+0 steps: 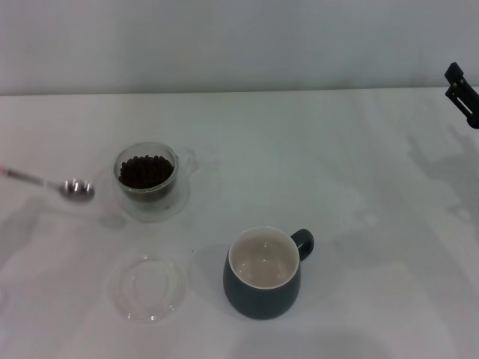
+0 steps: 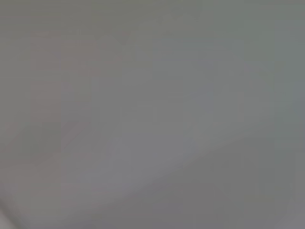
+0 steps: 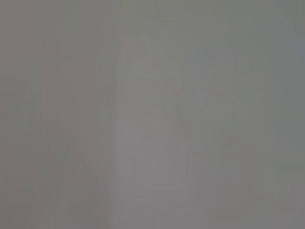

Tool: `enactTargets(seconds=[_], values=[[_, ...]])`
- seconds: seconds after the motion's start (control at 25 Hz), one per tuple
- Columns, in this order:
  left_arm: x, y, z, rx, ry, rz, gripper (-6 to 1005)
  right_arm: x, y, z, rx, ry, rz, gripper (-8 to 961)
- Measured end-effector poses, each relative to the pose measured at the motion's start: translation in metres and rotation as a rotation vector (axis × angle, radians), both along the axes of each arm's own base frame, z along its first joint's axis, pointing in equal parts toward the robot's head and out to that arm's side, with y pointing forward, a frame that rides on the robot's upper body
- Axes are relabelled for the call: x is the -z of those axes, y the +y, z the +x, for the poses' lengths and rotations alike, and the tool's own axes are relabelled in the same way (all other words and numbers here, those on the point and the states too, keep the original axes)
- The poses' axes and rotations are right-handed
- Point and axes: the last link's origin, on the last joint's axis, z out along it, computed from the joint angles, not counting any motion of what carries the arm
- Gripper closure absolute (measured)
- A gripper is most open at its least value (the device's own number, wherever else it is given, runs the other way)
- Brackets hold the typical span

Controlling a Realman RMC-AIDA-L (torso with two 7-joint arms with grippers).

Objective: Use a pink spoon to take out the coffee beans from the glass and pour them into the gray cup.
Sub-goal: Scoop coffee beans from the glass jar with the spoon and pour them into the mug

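The pink spoon (image 1: 77,190) shows its shiny metal bowl just left of the glass (image 1: 146,173); its thin neck runs off the left edge, so the handle and whatever holds it are hidden. The bowl looks empty. The clear glass is filled with dark coffee beans (image 1: 145,170). The gray cup (image 1: 262,275) stands at the front centre, its cream inside empty and its handle pointing to the far right. A black part of my right gripper (image 1: 461,93) shows at the far right edge. My left gripper is out of view. Both wrist views show only blank grey.
A flat clear round dish (image 1: 150,288) lies in front of the glass, left of the gray cup. A clear saucer-like base (image 1: 169,206) sits under the glass. The white table (image 1: 352,164) ends at a pale wall behind.
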Motion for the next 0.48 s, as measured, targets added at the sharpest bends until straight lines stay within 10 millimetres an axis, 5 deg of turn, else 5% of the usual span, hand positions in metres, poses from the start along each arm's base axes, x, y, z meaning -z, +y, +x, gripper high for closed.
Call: enactTargets(seconds=[0.48], values=[[0.001, 0.098, 0.049, 0.118, 0.356, -0.029, 866, 0.001, 0.001, -0.003, -0.01, 0.015, -0.007, 68]])
